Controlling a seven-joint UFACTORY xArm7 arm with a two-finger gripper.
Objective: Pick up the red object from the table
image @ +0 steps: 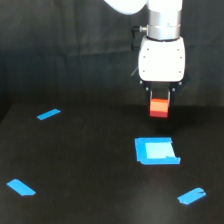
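The red object (159, 107) is a small red-orange block held between the dark fingers of my gripper (160, 102), under the white gripper body. It hangs clear above the black table (90, 165), up and slightly behind the blue square patch (156, 151). The jaws are shut on the block's sides; its lower half sticks out below the fingertips.
Blue tape strips lie on the table at the exterior view's left rear (48, 114), left front (21, 187) and right front (191, 196). A dark backdrop stands behind the table.
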